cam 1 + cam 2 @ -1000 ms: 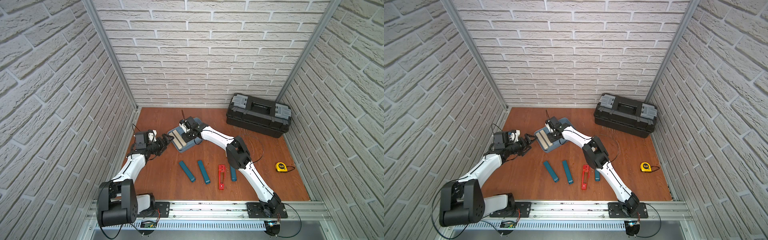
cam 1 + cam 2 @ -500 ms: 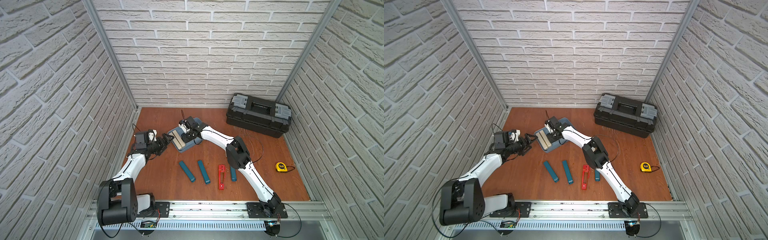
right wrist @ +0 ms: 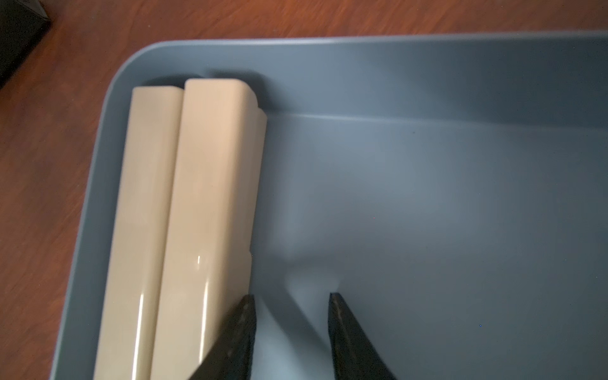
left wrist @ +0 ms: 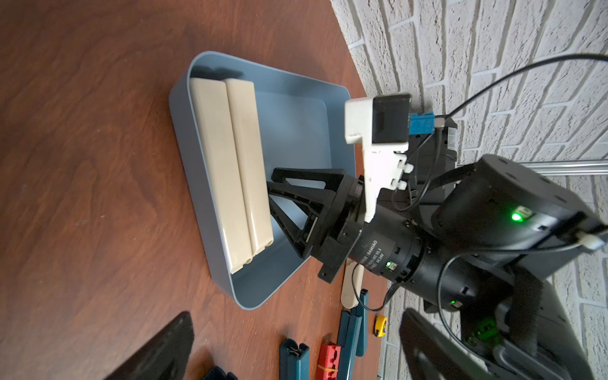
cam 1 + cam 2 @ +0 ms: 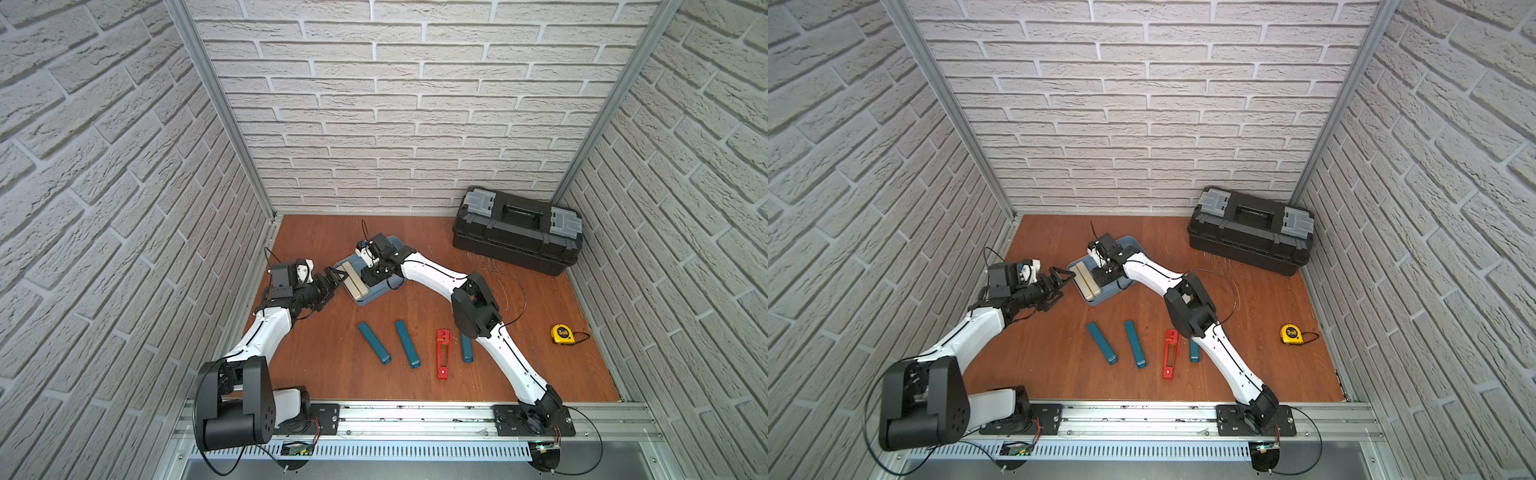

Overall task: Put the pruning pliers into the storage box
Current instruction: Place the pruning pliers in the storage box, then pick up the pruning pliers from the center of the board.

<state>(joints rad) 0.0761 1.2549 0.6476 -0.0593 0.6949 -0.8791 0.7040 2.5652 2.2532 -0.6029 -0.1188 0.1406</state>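
Change: the right gripper has pushed the beige pliers slightly toward the box's left wall.
Top views: left gripper (image 5: 337,282) spread wide, empty, just beside the storage box (image 5: 384,293).
Left wrist: teal pliers (image 4: 293,360) on the table, well nearer the arm bases than right gripper (image 4: 271,179).
Right wrist: right gripper parted, empty; beige pliers (image 3: 204,214) inside storage box, beside one fingertip.

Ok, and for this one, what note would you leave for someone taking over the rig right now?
Left gripper: open, empty, just outside the storage box.
Right gripper: open, empty, low inside the box beside the beige pair.
Done: two beige pliers lie side by side along one wall of the box.
Left to do, all on the table: first teal piece, second teal piece, red piece, third teal piece partly hidden by the right arm, and a third beige piece just outside the box, seen only in the left wrist view.
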